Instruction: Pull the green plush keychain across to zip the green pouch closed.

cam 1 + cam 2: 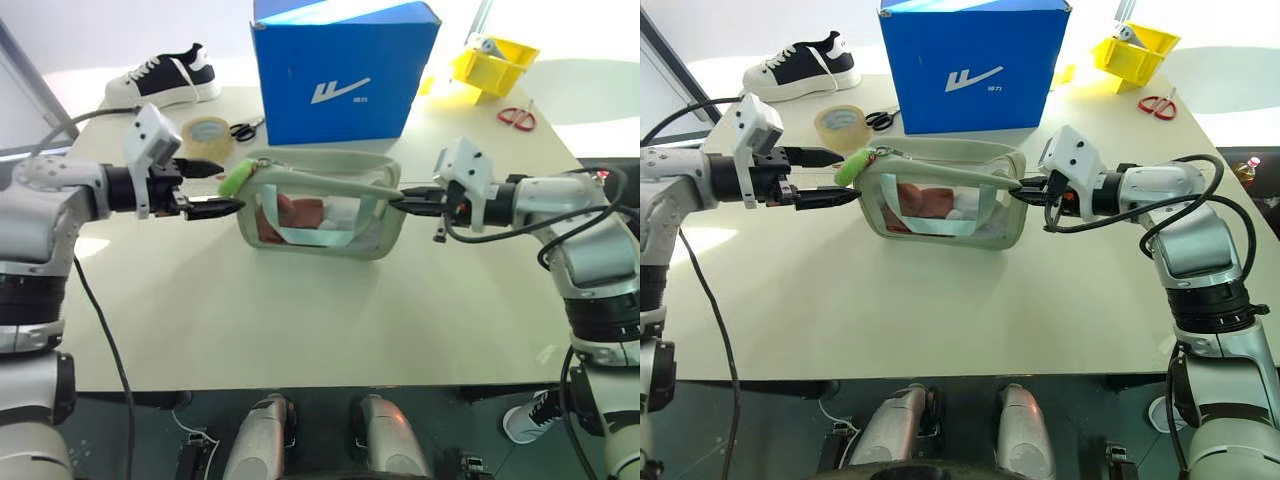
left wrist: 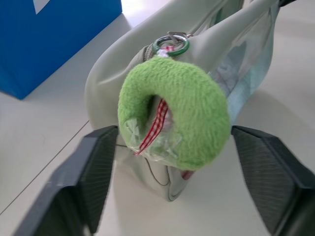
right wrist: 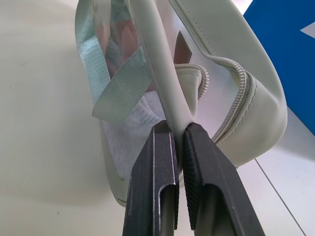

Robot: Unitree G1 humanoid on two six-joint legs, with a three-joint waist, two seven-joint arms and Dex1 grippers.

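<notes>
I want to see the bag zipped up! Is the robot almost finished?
Not yet. Done: the right end effector has pinched the green pouch at one end to steady it. In hand: the left end effector is open around the green plush keychain, not squeezing. Left: grab it and pull it across; the zipper looks open.

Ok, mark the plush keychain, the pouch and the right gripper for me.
green plush keychain (image 2: 197, 110): left wrist view, on its fuzzy loop.
green pouch (image 1: 300, 167): left eye view, on its top edge.
right gripper (image 3: 179, 142): right wrist view, between the fingertips pinching the pouch's end.

Left claw (image 1: 212, 188) parted, right claw (image 1: 398, 203) pinched.
</notes>
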